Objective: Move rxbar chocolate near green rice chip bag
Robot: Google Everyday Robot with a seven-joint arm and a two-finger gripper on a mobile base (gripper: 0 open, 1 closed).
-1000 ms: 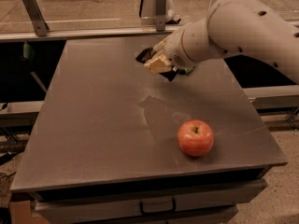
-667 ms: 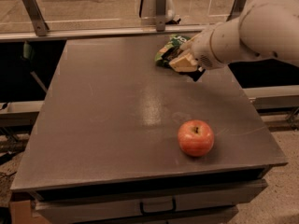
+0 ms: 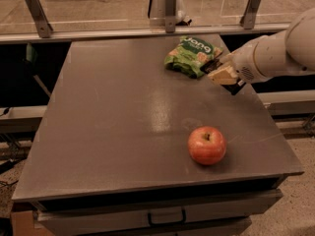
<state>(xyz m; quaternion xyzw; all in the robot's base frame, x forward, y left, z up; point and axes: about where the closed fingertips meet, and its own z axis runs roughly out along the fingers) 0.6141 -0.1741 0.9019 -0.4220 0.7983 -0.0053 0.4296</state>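
Observation:
The green rice chip bag (image 3: 191,54) lies at the back right of the table, with white lettering on top. My gripper (image 3: 220,72) comes in from the right on a white arm and sits just right of the bag. It is shut on the rxbar chocolate (image 3: 212,65), a small dark flat bar sticking out of its tip toward the bag's right edge. I cannot tell whether the bar touches the bag or the table.
A red apple (image 3: 207,145) stands at the front right of the grey table (image 3: 113,132). A metal rail with posts (image 3: 167,14) runs along the back edge. A drawer handle (image 3: 166,217) shows below the front edge.
My gripper has moved right with the bar, from left of the bag's spot to its right side. The bag, hidden by my arm before, is now uncovered. The apple has not moved.

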